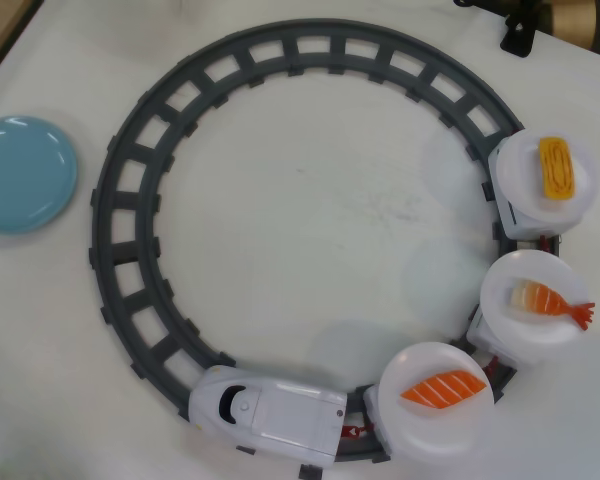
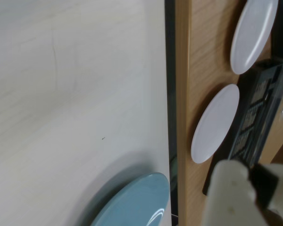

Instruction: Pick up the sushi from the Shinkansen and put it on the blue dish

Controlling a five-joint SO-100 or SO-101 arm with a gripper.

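Orange sushi [image 1: 443, 388] resting on Shinkansen [image 1: 270, 412] plate near surface [image 1: 310, 220] bottom edge; blue dish [image 1: 22, 174] at left edge. Fingers [image 2: 236, 197]: grip state impossible to tell.

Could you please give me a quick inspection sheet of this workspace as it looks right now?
Surface: white table, faint scuffs.
Job's things: salmon sushi on the first plate behind the Shinkansen; blue dish empty, left of the track in the overhead view.
Clutter: egg piece and shrimp piece on the other two cars.
Grippers: gripper, only a pale part at the wrist view's lower right; state unclear.
Cables: nothing seen.
Surroundings: two spare white plates on a wooden surface beyond the table edge.
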